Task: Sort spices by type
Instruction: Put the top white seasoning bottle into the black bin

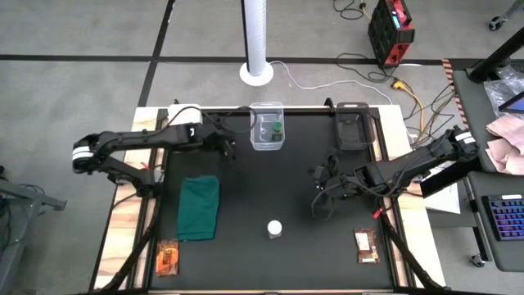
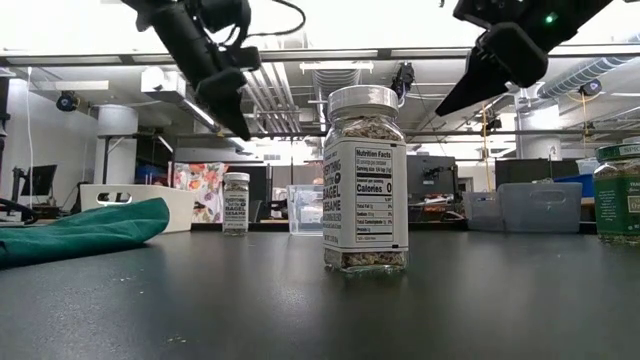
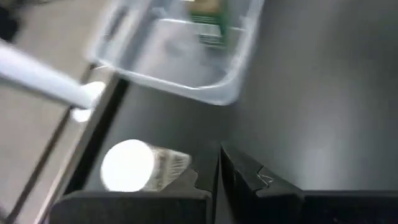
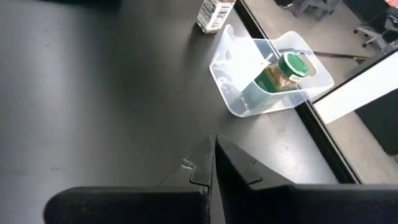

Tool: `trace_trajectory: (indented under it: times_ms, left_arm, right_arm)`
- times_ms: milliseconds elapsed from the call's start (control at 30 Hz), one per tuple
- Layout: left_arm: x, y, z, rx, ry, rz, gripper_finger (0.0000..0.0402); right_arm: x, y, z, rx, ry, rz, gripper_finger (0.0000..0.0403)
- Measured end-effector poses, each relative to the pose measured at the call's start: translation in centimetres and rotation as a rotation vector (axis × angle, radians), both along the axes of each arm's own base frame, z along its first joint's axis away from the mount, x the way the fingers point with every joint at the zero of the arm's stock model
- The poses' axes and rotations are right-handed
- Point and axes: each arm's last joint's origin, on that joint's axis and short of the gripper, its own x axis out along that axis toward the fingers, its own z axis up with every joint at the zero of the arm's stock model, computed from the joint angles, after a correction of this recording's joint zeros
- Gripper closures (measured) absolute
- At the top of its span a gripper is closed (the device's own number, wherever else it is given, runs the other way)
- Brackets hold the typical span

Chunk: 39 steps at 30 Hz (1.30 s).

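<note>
From above, the clear plastic box (image 1: 267, 127) sits at the far middle of the black surface (image 1: 246, 213) and serves as the landmark here. Inside it stands a green-lidded jar (image 1: 277, 129). Just to the box's left the left pincer (image 1: 228, 147) hovers, its fingers drawn together with nothing between them. To the box's right and nearer the front edge, the right pincer (image 1: 321, 199) hangs over bare surface, its fingers also close together and empty. A white-lidded jar (image 1: 275, 229) stands well in front of the box. The dark green cloth (image 1: 199, 207) lies in front of the box and to its left. One orange-brown packet (image 1: 168, 257) rests at the front left corner, the other packet (image 1: 365, 245) at the front right, both far from the box.

At surface height, the white-lidded jar (image 2: 366, 180) stands upright in the middle, seeds visible inside. Far behind it the box (image 2: 305, 208) shows, with a second white-lidded jar (image 2: 236, 203) standing just beside it. A second green-lidded jar (image 2: 620, 193) stands at the right edge of this view. The cloth (image 2: 85, 232) lies at the left.

From the left wrist, the box (image 3: 180, 53) holds the green-lidded jar (image 3: 208, 22), and the white-lidded jar (image 3: 140, 165) is seen from above near the closed fingers (image 3: 249, 180).

From the right wrist, the box (image 4: 267, 78) holds the green-lidded jar (image 4: 283, 71); the white-lidded jar (image 4: 214, 15) stands beyond it.
</note>
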Motion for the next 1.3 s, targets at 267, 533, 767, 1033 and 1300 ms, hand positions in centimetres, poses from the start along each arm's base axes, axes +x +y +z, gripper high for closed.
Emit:
trace_trajectory:
  times_ms: [267, 533, 767, 1033, 1300]
  left_arm:
    - [-1.2, 2.6, -0.1, -0.053, 0.03, -0.151, 0.04]
    - [-2.5, 5.3, -0.2, 0.011, 0.078, -0.084, 0.0351]
    - [-3.1, 6.4, -0.2, 0.004, 0.063, -0.026, 0.0221]
    - [-3.3, 7.5, 0.1, 0.023, 0.015, 0.011, 0.0123]
    - [-3.7, 7.9, -0.2, -0.018, -0.012, -0.011, 0.0124]
  right_arm:
    - [0.2, -0.6, 0.1, -0.013, -0.008, -0.012, 0.0394]
    - [0.2, -0.6, 0.1, -0.027, 0.0, 0.0, 0.0394]
    - [0.2, -0.6, 0.1, -0.035, 0.005, 0.006, 0.0394]
    - [0.2, -0.6, 0.1, -0.04, 0.009, 0.01, 0.0394]
    - [0.2, -0.6, 0.1, -0.04, 0.009, 0.01, 0.0394]
